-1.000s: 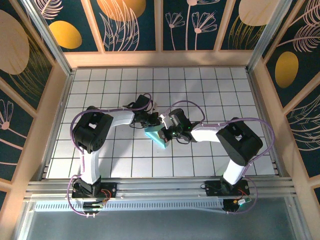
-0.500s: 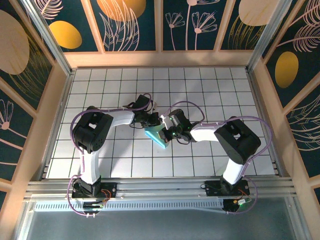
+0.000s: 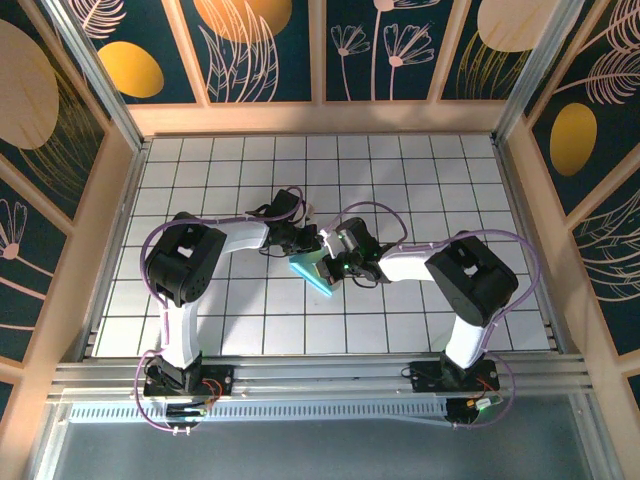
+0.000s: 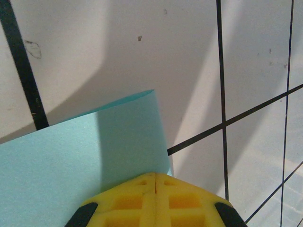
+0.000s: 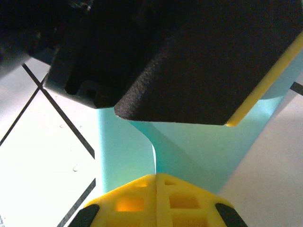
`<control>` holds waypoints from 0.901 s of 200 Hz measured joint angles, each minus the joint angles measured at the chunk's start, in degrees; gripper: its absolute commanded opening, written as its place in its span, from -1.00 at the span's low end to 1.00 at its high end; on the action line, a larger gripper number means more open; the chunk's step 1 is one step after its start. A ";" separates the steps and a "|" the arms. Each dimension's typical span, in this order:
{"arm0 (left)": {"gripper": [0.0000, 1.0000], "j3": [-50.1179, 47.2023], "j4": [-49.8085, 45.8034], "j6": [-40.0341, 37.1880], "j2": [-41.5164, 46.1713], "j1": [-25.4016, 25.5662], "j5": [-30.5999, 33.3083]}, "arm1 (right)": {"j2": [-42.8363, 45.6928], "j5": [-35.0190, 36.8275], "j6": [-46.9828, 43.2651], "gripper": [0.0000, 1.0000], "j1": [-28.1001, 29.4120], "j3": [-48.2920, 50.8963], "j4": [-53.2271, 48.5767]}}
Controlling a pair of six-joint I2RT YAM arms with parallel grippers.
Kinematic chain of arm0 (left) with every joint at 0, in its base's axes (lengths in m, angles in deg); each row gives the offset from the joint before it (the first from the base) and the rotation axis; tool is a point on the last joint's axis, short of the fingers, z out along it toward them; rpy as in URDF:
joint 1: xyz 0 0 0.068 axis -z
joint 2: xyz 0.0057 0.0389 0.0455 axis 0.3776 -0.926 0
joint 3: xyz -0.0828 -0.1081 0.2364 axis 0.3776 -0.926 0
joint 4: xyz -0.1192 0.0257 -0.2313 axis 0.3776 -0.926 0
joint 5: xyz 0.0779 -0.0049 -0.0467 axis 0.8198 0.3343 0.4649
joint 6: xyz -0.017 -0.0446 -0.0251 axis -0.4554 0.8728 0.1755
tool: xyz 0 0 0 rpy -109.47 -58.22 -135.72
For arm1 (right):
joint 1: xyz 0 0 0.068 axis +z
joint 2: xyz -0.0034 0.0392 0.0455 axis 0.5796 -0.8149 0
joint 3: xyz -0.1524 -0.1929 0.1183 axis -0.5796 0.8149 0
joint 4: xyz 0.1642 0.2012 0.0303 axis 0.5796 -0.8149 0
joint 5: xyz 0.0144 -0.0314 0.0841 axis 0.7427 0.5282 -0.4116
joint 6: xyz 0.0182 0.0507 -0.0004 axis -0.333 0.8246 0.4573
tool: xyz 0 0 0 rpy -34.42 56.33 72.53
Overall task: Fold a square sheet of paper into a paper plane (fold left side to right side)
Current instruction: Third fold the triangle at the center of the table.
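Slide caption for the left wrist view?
Shut yellow left gripper pinching a thin light-blue paper sheet over the white gridded table.

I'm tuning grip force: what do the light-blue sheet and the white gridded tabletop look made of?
Light-blue sheet: thin matte paper, judging by its clean edge and soft curl. White gridded tabletop: seemingly a hard, smooth panel with dark lines; small specks show.

Both arms bent inward; left gripper (image 4: 155, 176), right gripper (image 5: 155, 176) clamped shut
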 measured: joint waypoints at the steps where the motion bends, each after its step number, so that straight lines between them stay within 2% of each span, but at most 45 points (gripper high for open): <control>1: -1.00 0.00 0.00 0.00 0.00 0.00 0.00 | -0.02 0.00 0.00 -1.00 0.00 0.00 0.00; 75: -0.90 -0.17 0.79 0.09 0.00 0.22 0.02 | -1.03 -0.04 0.00 -1.00 0.00 -0.02 -0.11; 115: -0.77 0.79 -0.48 0.24 0.00 0.17 0.48 | -1.03 -0.02 0.04 -1.00 0.00 -0.02 -0.09; 155: -0.72 4.52 -2.21 0.24 0.48 -2.64 0.68 | -1.09 -0.02 0.17 -1.00 -0.13 0.00 0.00; 180: -0.81 4.50 -2.73 -0.02 3.67 -5.57 1.33 | -1.09 -0.04 0.20 -1.00 -0.13 0.00 0.02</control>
